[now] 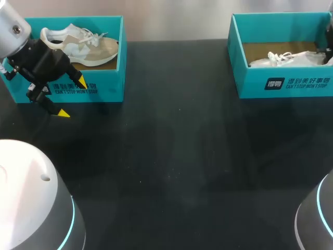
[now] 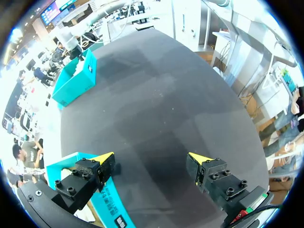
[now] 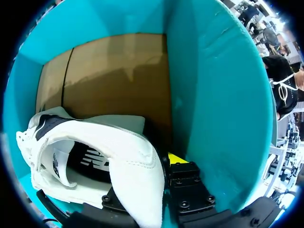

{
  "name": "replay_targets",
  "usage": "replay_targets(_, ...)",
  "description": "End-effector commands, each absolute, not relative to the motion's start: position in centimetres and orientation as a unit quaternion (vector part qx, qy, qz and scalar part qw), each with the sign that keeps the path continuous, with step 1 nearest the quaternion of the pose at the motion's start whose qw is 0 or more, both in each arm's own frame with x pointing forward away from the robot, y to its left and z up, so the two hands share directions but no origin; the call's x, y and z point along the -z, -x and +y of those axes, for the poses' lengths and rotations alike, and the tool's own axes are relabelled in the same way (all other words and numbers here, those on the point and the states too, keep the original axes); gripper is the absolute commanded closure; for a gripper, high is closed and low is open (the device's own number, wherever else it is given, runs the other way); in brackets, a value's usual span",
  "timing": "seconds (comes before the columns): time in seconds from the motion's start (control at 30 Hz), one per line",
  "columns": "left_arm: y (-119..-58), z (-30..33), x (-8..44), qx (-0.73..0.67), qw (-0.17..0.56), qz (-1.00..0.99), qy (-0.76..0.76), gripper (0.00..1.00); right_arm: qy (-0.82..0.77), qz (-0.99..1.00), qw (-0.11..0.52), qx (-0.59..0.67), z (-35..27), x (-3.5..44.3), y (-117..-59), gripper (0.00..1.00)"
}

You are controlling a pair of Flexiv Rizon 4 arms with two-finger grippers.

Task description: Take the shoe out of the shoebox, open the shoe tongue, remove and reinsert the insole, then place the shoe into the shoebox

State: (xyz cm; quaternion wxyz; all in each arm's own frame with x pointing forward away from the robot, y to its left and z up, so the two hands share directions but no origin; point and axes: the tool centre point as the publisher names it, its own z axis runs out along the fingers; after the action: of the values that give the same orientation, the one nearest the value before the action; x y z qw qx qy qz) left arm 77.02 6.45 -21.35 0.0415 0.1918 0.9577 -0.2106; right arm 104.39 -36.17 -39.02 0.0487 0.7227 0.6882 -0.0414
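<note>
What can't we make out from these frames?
- Whether the right gripper grips: in the right wrist view the white shoe covers part of it, and the head view's edge cuts it off.
- White shoe's lower part: in the head view the right shoebox front wall hides it.
- The whole beige shoe in the left wrist view: the left gripper covers part of it.
</note>
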Motion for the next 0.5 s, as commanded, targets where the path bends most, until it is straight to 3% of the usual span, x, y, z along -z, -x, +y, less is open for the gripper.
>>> replay_targets(0.03, -76.9, 6.5, 21.3, 0.210, 0.042, 0.958, -0.192, 0.00, -0.723, 0.688, 0.045, 0.044, -36.2, 40.5, -104.1, 0.84)
replay_targets(0.13, -76.9, 6.5, 21.3, 0.210, 0.042, 0.958, -0.192, 0.00, -0.724, 0.687, 0.047, 0.041, -36.2, 40.1, -104.1, 0.68)
replay_targets(0.5, -76.9, 6.5, 21.3, 0.210, 0.042, 0.958, -0.192, 0.00, -0.720, 0.691, 0.060, 0.036, -35.8, 38.8, -103.8, 0.64)
